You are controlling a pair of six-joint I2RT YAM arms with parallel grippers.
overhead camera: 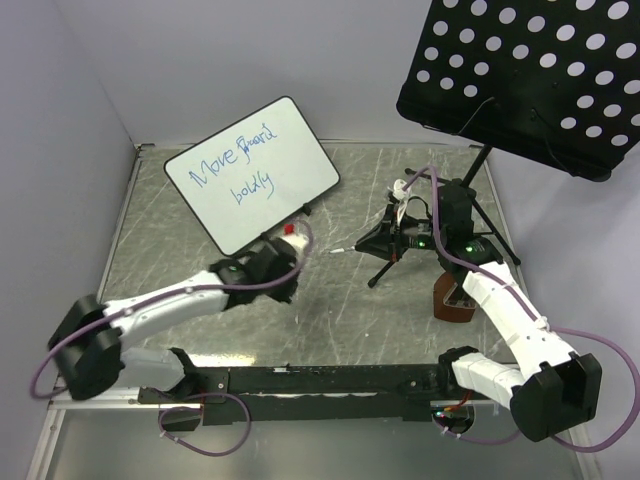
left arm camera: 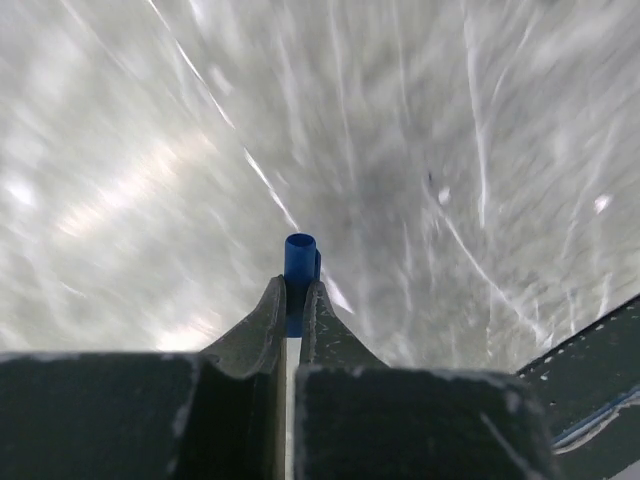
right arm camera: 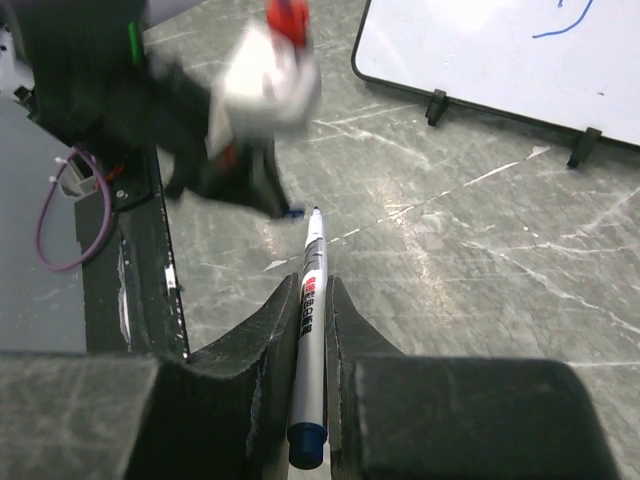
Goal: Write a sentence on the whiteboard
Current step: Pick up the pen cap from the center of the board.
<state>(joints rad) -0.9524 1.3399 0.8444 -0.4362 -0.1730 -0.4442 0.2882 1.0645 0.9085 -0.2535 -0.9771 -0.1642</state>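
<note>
Sentence [overhead camera: 240, 165] appears complete on board [overhead camera: 285, 135], propped rear-left on surface [overhead camera: 350, 320]. Left pincer [left arm camera: 297, 290] pinching blue cap [left arm camera: 299, 258]; right pincer [right arm camera: 312, 285] pinching marker [right arm camera: 314, 250]. Step likely recapping: next needs tip aligned with cap mouth.

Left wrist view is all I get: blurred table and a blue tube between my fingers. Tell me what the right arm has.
Observer: The right gripper is shut on a white marker, its bare tip pointing toward your left gripper.
Operator: Report where the whiteboard is.
Observer: The whiteboard stands propped up at the far left of the table, just beyond your gripper.
Operator: Say whether anything is written on it.
Observer: Yes, the sentence is there in blue handwriting, in two lines.
</note>
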